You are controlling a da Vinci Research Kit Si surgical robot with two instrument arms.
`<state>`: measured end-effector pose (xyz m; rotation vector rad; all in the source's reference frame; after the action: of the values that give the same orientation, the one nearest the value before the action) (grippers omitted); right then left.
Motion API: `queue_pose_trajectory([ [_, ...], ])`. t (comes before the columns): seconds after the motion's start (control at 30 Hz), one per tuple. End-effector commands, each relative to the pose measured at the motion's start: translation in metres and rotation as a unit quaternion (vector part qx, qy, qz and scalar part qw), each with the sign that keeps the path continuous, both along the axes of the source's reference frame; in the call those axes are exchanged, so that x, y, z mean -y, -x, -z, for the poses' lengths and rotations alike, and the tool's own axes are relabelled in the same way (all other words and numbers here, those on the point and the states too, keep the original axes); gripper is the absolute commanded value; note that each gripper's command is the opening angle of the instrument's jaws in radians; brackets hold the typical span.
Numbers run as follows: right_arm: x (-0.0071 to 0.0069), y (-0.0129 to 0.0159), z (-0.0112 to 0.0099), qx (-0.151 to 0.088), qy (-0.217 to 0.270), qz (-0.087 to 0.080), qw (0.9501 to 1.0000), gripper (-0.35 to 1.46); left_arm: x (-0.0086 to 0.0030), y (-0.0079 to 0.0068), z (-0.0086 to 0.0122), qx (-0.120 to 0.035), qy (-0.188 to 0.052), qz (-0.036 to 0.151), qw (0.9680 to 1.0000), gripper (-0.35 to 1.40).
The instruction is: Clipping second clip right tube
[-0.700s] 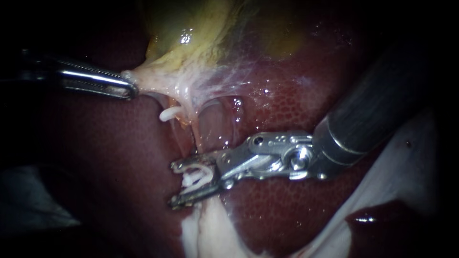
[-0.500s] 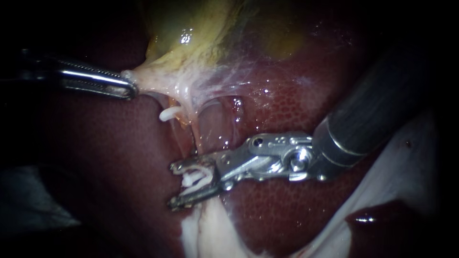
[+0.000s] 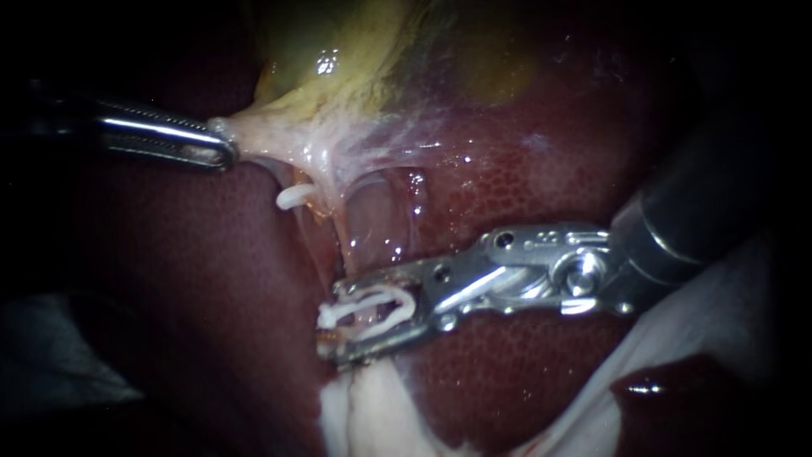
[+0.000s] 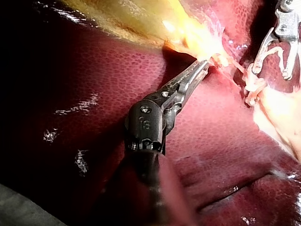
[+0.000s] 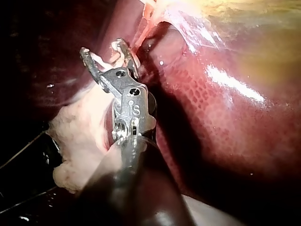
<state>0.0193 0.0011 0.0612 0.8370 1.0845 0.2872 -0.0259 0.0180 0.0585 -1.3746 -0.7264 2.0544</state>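
Just off the middle of the endoscope view, toward 7 o'clock, my right instrument (image 3: 332,320) holds a white clip (image 3: 372,296) between its jaws. The jaws are open and hold the clip from both sides. A thin tube (image 3: 345,245) runs down from 12 o'clock into them, but I cannot tell if it is the right tube. Up at 10 o'clock, my left instrument (image 3: 222,152) pinches the edge of the gallbladder (image 3: 355,59) and pulls it tight. Another small clip (image 3: 292,197) sits just under that pull.

The clip may catch only part of the tube if the tube is not fully inside. A hard pull could tear the thin, stretched tube.

Compared with 0.7 s ago, the jaws have stayed about as wide open, the clip is flatter and longer, and the right instrument has slid toward 3 o'clock.
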Motion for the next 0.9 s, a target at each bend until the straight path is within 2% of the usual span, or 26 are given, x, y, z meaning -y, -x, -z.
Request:
queue_pose_trajectory([
  [0.03,-0.0002,0.0002,-0.0002,0.001,0.0,-0.001,1.0,0.49,0.0,0.0,0.0,0.0,0.001,0.0,1.0,-0.35],
  [0.47,-0.0022,0.0023,-0.0021,0.008,-0.014,-0.014,0.9998,0.49,0.0001,-0.0001,0.0,0.0,0.001,0.0,1.0,-0.35],
  [0.9,-0.0031,0.0025,-0.0039,0.002,-0.032,-0.027,0.9991,0.49,0.0004,0.0002,-0.0002,-0.001,0.002,0.001,1.0,-0.35],
])
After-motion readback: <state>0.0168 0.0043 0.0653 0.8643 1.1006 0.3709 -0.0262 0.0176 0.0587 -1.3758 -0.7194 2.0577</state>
